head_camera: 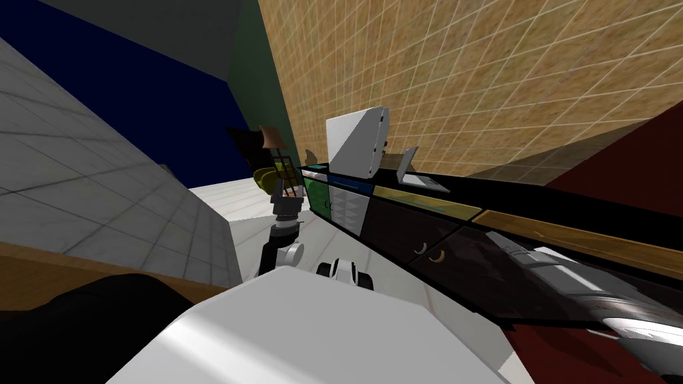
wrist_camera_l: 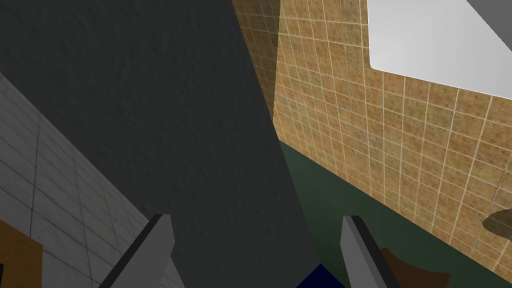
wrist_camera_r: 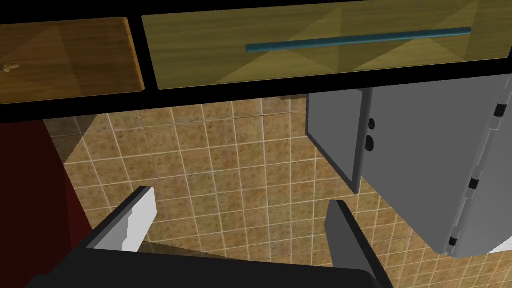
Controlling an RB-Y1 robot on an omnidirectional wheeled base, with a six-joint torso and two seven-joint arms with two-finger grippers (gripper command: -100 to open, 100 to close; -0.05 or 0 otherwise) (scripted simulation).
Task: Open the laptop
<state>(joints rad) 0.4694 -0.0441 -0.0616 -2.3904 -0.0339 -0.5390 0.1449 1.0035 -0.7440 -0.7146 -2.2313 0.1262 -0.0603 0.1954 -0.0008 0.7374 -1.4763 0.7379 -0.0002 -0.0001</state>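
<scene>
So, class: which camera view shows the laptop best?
Head view: the laptop sits whole on the black counter beside a white box, lid raised. Right wrist view shows a grey panel from below, possibly its lid. Left wrist view faces walls.

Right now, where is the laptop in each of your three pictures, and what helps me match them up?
Head view: the grey laptop sits on the black counter, right of the white box.
Right wrist view: it stands close beyond the right hand, on that counter.
Left wrist view: not in it.
Shared landmark: the olive drawer with a teal handle, under the laptop; the tan tiled wall too.
</scene>
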